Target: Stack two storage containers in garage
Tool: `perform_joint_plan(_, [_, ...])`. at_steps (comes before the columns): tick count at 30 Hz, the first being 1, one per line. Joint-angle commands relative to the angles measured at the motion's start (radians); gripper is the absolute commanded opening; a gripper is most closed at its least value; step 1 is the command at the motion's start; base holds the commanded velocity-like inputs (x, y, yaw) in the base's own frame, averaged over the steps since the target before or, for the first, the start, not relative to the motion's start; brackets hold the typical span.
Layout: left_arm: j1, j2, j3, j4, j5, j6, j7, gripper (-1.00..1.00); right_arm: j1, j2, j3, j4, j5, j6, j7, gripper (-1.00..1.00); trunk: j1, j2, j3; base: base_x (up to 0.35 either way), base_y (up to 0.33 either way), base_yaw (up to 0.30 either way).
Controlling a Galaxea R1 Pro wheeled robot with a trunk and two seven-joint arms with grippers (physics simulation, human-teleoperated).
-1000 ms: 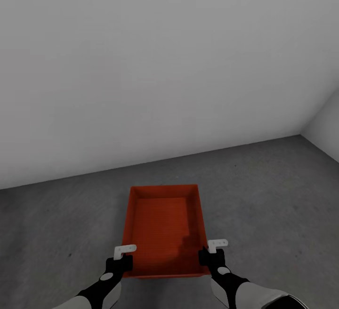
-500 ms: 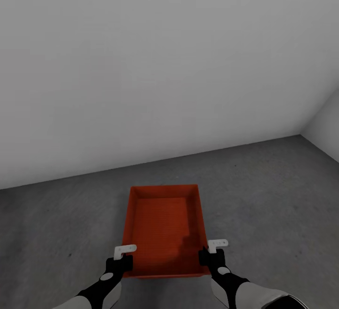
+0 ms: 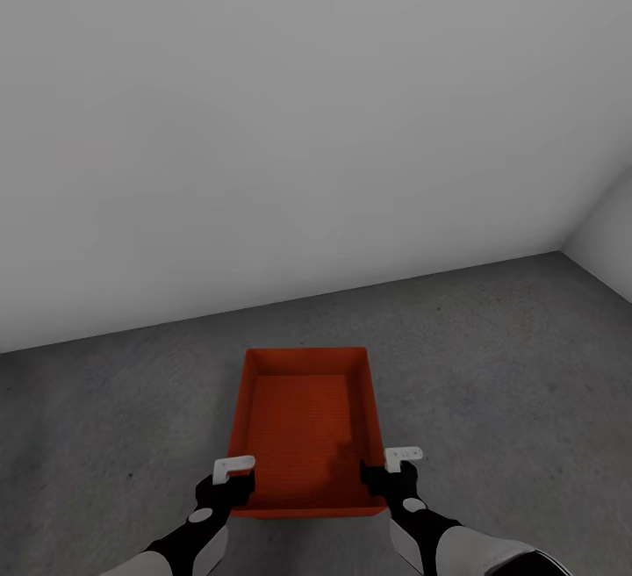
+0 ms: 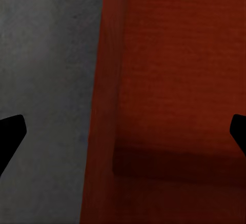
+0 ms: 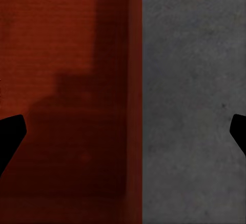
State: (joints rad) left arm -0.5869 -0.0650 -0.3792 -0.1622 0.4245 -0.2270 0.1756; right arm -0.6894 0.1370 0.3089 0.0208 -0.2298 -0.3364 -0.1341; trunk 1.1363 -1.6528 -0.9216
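A: What changed?
B: The bin (image 3: 305, 427) now sits slightly lower on the garage floor (image 3: 491, 356), at 6 o'clock. Left claw (image 4: 123, 137) and right claw (image 5: 123, 137) are spread wide astride its side walls, released.
A: So it looks set down.

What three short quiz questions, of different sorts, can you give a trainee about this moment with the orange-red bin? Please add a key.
1. True or false: the orange-red storage container has a lid on it.
2. Multiple choice: each open gripper, left gripper and right gripper, straddles A) a side wall of the container, B) the grey wall, C) a second bin.
3. Fill in: under the container lies the dark grey concrete ____.

Key: 1 false, it is open and empty. 2 A; in the wrist views, one fingertip is over the red inside and the other over the concrete. 3 floor.
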Motion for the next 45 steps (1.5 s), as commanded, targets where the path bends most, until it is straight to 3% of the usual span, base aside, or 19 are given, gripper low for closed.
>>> perform_joint_plan(1, [-0.001,0.0,-0.009,0.0,0.007,-0.004,0.005,1.0,-0.001,0.0,0.009,0.002,-0.008,-0.004,-0.002,1.0,0.0,0.0,-0.001,0.0,0.0,0.0])
perform_joint_plan(21, [-0.001,-0.001,-0.009,0.012,0.013,-0.057,0.006,1.0,-0.001,0.001,0.008,0.002,-0.008,-0.004,-0.002,1.0,0.0,0.0,-0.001,0.0,0.0,0.0])
perform_joint_plan(45, [-0.001,-0.001,-0.009,0.013,0.011,-0.058,0.005,1.0,-0.001,0.001,0.009,0.002,-0.008,-0.004,-0.003,1.0,-0.092,0.168,0.075,0.0,0.0,0.0])
